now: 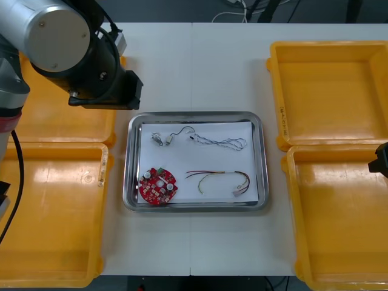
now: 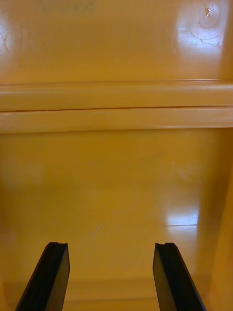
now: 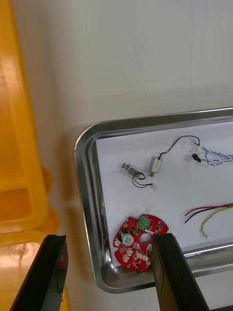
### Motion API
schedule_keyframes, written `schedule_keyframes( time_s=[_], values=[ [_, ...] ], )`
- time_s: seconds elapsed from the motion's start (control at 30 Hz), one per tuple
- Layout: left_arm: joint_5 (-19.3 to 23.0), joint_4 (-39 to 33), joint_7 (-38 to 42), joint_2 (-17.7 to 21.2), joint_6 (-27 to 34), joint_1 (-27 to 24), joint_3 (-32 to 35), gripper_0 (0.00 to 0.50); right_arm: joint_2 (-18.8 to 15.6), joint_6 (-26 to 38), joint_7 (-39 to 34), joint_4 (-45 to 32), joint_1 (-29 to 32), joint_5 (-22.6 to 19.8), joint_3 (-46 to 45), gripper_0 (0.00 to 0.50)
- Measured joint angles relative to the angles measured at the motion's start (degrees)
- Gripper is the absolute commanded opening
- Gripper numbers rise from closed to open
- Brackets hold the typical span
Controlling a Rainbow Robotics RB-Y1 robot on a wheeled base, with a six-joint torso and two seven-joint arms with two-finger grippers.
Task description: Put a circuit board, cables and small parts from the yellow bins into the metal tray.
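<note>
The metal tray [image 1: 134, 200], white inside, lies at the table's middle. In it are a round red circuit board [image 1: 159, 187], a red and yellow cable [image 1: 221, 180], a twisted blue and white cable [image 1: 223, 143] and small metal parts [image 1: 162, 139] on thin black leads. My left arm [image 1: 91, 60] hangs over the tray's far left corner. The left gripper [image 3: 109, 237] is open, with the tray's rim [image 3: 83, 155] and the circuit board [image 3: 138, 240] between its fingers, far below. My right gripper [image 2: 110, 245] stands open over a yellow bin's floor [image 2: 116, 184], holding nothing.
Two yellow bins [image 1: 57, 224] stand at the left and two yellow bins [image 1: 330, 85] at the right. The right arm's black tip [image 1: 382, 159] shows at the right edge, over the near right bin. Bare table surrounds the tray.
</note>
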Motion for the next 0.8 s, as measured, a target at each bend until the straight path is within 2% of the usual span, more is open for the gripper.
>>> schedule_keyframes(
  time_s=[0.47, 0.8],
  values=[
    [2.7, -5.8, -1.3, 5.6, 0.1, 8.6, 10.1, 0.500, 0.0, 0.0, 0.0, 0.0, 0.0, 0.0, 0.0, 0.500],
    [3.9, -9.2, -13.3, 7.6, 0.1, 16.4, 18.1, 0.500, 0.0, 0.0, 0.0, 0.0, -0.1, 0.0, 0.0, 0.500]
  ],
)
